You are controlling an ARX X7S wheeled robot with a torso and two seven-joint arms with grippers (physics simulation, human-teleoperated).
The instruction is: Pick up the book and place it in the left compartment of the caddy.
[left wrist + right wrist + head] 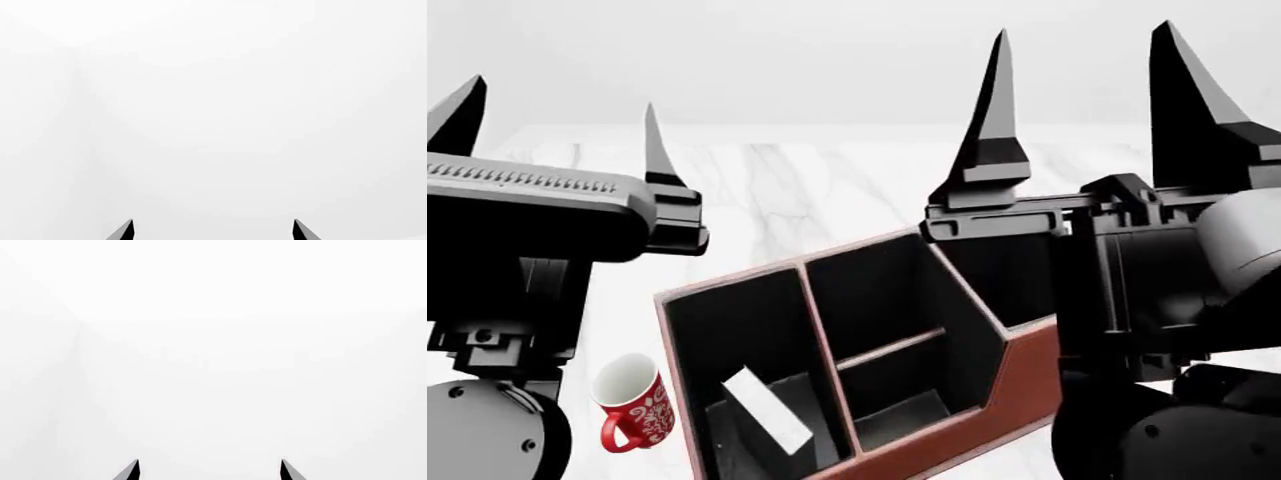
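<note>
marble top; book (766, 408) lies tilted in left compartment (737, 340), lower left. both grippers (558, 140) (1081, 110) released, empty; retract straight.

Red mug (638, 412) on marble table (827, 190)

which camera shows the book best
The head view: the book lies tilted inside the caddy's left compartment, white page edges showing. Both wrist views show only blank white and their own open fingertips.
</note>
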